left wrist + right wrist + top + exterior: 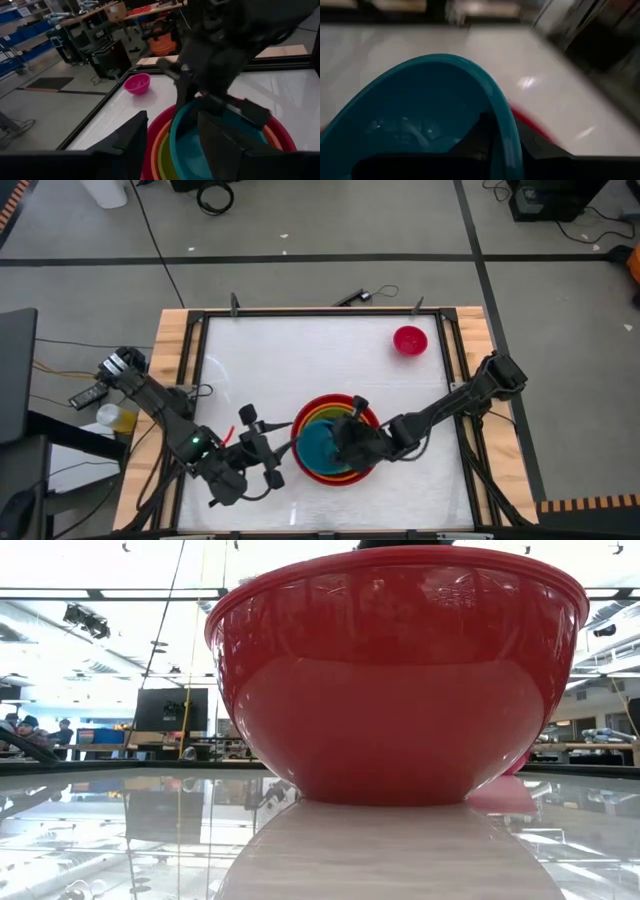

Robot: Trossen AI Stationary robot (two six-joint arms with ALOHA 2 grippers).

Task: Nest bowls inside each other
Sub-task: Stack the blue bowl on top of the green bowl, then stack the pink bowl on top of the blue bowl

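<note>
The red bowl (372, 465) stands on the table's near middle, with the orange bowl (156, 150) and the yellow-green bowl (164, 162) nested in it. The blue bowl (318, 448) sits inside these, and my right gripper (347, 438) is shut on its rim. My left gripper (268, 448) is open just left of the stack and touches nothing. The magenta bowl (410, 340) rests alone on its base at the far right. In the low view the red bowl (395, 680) fills the picture. My right gripper holds the blue bowl by its rim (504, 127), on the side toward the table's right. One finger is inside the bowl and one outside. The fingers slant down from the right. The bowl's body lies within the nested bowls; its bottom is hidden.
The white tabletop (290, 360) has a raised black frame along its edges. Bare room lies at the far left and middle. Beyond the table are benches, cables and people in the room.
</note>
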